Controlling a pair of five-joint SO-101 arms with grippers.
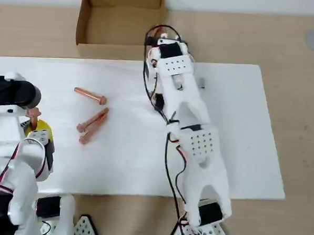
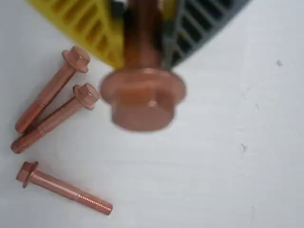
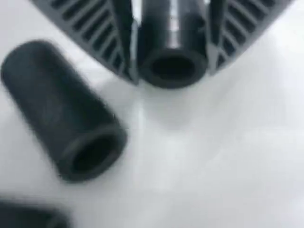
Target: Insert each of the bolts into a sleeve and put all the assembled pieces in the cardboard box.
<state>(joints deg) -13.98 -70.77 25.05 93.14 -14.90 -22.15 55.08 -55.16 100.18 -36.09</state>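
Cardboard box — brown, open-topped, near the right gripper. Smooth white sheet under both tools. Right gripper's ribbed fingers clamp a matte black tubular sleeve, with a loose sleeve lying just beside it. Left gripper — clamped on a copper flanged bolt, three threaded bolts nearby.

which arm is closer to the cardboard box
Right. The right arm reaches across the white mat, ending just short of the cardboard box. The left end effector, holding a bolt, sits at the mat's opposite side.
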